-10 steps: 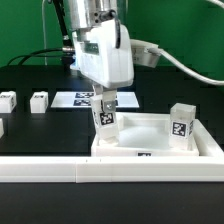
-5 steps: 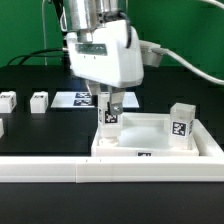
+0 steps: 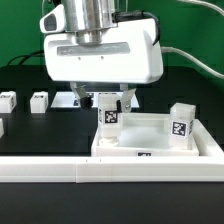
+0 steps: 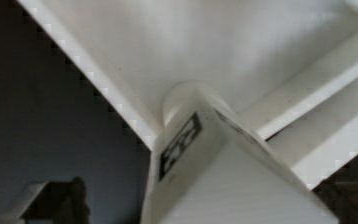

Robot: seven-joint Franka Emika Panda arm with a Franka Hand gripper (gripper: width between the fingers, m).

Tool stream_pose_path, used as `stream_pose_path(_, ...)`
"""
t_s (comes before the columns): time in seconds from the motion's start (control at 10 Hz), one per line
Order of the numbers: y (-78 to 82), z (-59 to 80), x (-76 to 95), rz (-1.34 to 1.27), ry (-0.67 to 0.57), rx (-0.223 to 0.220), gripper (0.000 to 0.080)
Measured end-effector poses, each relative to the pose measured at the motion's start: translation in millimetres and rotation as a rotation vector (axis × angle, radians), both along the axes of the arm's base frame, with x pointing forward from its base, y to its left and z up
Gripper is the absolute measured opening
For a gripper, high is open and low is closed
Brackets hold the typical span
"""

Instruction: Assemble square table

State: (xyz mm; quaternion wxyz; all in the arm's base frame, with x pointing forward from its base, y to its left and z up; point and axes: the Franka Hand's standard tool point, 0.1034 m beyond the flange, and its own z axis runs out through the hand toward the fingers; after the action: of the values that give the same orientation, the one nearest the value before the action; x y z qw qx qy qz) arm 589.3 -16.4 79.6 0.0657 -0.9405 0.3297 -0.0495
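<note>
Black counter (image 3: 40, 135) fills the exterior view, with cables trailing behind the arm. A long white border rail (image 3: 40, 170) runs across the front edge. Just behind it, toward the exterior view's right, lies the large white plastic square table top (image 3: 145, 132), raised rim upward.

A short white block leg (image 3: 108, 122) stands upright in the top's corner on the exterior view's left, its black-and-white tag (image 3: 109, 116) facing the camera. A second white block leg (image 3: 181, 124) stands upright at the far side of the top, toward the exterior view's right. Three loose white block legs (image 3: 39, 100) lie on the counter well to the exterior view's left. The marker board (image 3: 66, 100) lies flat behind, partly hidden by the arm.

The end effector (image 3: 110, 102) hangs directly over the first leg. Its jaws stand apart on either side of the leg's upper end, so it is open and grips nothing.

From the wrist view, the short white block leg (image 4: 220, 170) rises toward the camera, its tag (image 4: 181, 140) on one face. Its base sits in a rounded corner of the table top (image 4: 247, 50). The counter (image 4: 34, 100) shows dark beyond the rim. Neither jaw touches the leg.
</note>
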Motion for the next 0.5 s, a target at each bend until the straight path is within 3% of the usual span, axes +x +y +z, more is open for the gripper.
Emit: stream_pose_path(0.5, 22.9, -2.3, -1.3, 0.384, -0.002, -0.101, 0.0649)
